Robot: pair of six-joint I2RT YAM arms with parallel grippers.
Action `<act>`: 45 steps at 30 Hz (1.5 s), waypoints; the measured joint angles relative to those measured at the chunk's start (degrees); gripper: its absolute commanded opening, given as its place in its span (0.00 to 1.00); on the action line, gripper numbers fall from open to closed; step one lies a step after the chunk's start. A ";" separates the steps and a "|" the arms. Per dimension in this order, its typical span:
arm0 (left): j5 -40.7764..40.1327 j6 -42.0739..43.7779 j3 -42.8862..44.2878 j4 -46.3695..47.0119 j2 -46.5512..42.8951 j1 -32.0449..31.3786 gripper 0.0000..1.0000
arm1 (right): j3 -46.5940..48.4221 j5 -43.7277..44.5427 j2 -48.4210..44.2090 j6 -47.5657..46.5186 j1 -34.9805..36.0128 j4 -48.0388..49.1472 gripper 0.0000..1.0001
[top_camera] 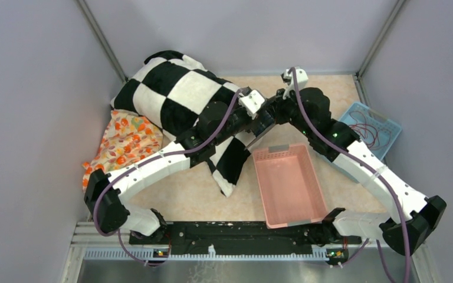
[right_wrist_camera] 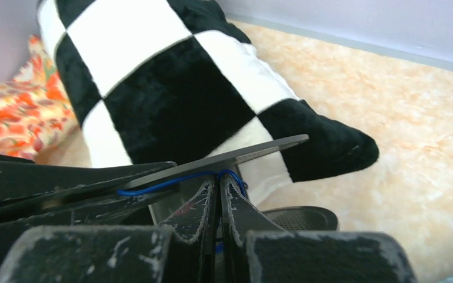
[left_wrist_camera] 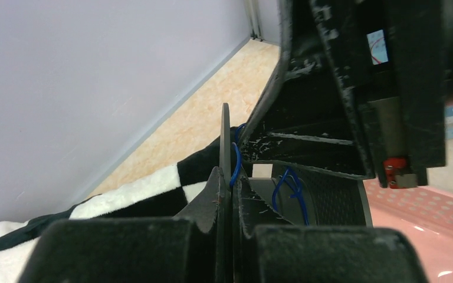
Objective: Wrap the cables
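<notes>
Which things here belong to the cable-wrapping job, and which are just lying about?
Job: blue cable; thin flat plate it loops round; left end effector, shut on the plate; right end effector, shut on the cable.
Lying about: checkered blanket; floral cloth; pink tray; blue basket of reddish wires.

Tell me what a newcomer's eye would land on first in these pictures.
The black-and-white checkered blanket at the far left grabs the eye first, with the pink tray at near centre. Over the tray's far edge, the left hand, shut on a thin dark plate, meets the right hand, shut on the thin blue cable running along it.
</notes>
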 measured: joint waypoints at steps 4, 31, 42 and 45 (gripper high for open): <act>0.42 1.09 0.37 -1.84 0.00 -0.13 0.00 | 1.40 0.92 1.81 -4.31 0.00 -3.45 0.09; 7.98 5.20 5.35 -13.20 -0.15 -0.44 0.00 | 1.31 -15.02 2.36 -13.49 -8.79 -11.04 0.15; 8.83 5.51 5.44 -14.34 -2.14 -0.59 0.00 | 2.19 -22.43 0.28 -10.69 -11.17 -12.50 0.49; 6.10 5.49 5.42 -13.55 -2.56 0.04 0.00 | 3.30 -22.88 -3.06 -9.51 -12.63 -12.20 0.55</act>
